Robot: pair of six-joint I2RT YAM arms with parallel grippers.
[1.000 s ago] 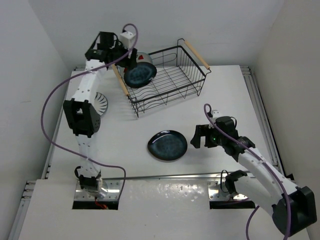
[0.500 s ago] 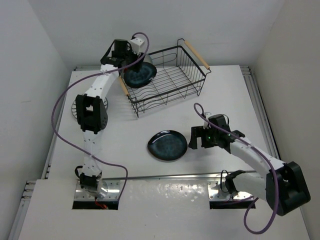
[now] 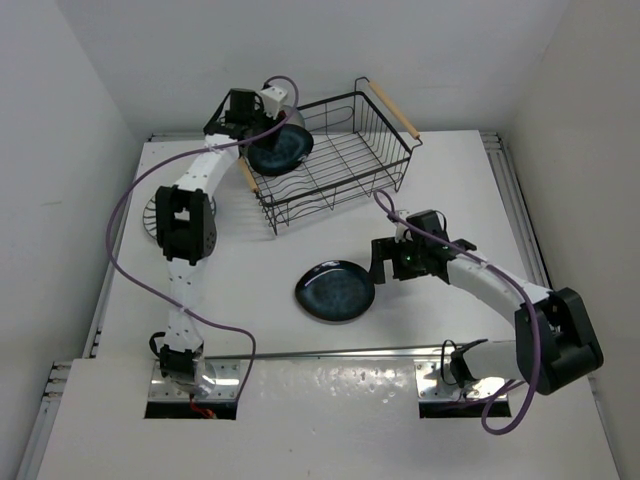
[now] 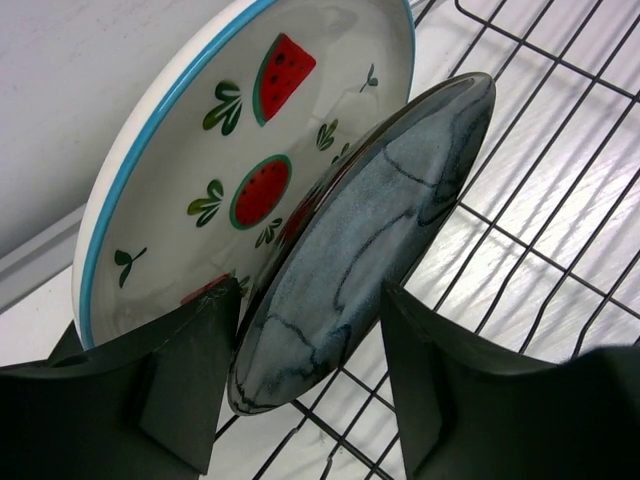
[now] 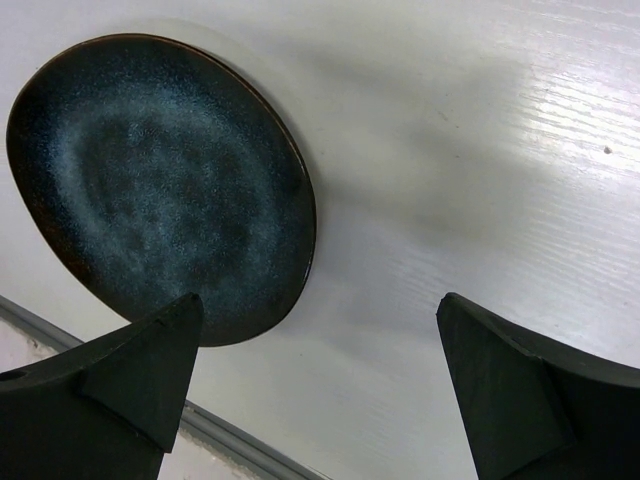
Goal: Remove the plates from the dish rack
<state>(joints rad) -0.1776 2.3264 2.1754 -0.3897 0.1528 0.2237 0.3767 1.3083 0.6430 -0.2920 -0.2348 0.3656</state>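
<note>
Risk, left side: you have the left gripper (image 4: 305,300) straddling the dark blue plate (image 4: 380,220), which stands on edge at the left end of the dish rack (image 3: 340,195). One finger (image 4: 190,380) is wedged between it and the watermelon plate (image 4: 200,150) leaning behind. If you close off-centre or lift crooked, the glossy rim likely slips, or that finger drags the watermelon plate over. The rim could also snag the rack wires going up.

Right side: low risk. Only a careless sweep would nudge the second dark blue plate (image 5: 150,180), which lies flat on the table (image 3: 260,260).

Fingers: the left pair is part spread. One looks to touch the plate's rim and the other is just short of its face, so no pinch yet. The right gripper (image 5: 318,300) is spread wide just beside the flat plate, holding nothing.
</note>
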